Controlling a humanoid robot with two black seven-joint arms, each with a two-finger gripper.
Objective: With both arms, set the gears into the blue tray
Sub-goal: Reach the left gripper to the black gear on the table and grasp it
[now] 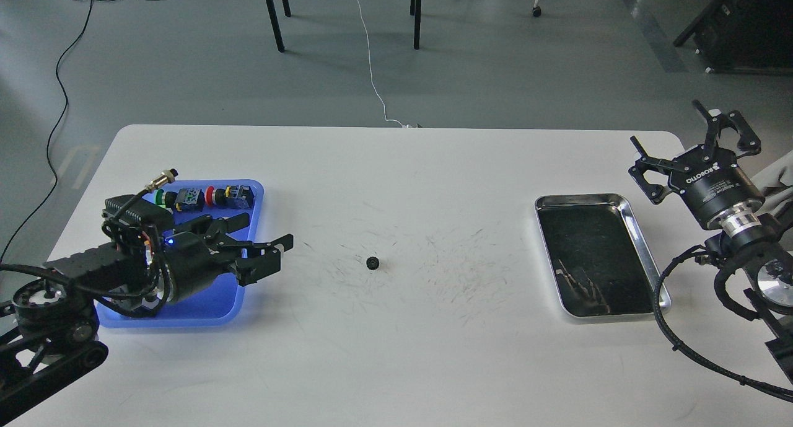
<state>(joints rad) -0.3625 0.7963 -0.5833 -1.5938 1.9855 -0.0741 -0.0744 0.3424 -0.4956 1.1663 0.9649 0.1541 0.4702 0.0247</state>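
One small black gear (372,263) lies on the white table, near its middle. The blue tray (255,194) sits at the left, and my left arm lies low across it, covering most of its floor. My left gripper (274,256) reaches past the tray's right rim, pointing right. It is open and holds nothing, about a hand's width left of the gear. My right gripper (668,124) is raised at the far right edge of the table, open and empty, behind the silver tray. No gear shows inside the blue tray.
Colourful push-button switches (204,196) line the blue tray's far edge. A shiny silver tray (633,224) with a dark bottom stands at the right. Black cables hang off the right arm near the table's right edge.
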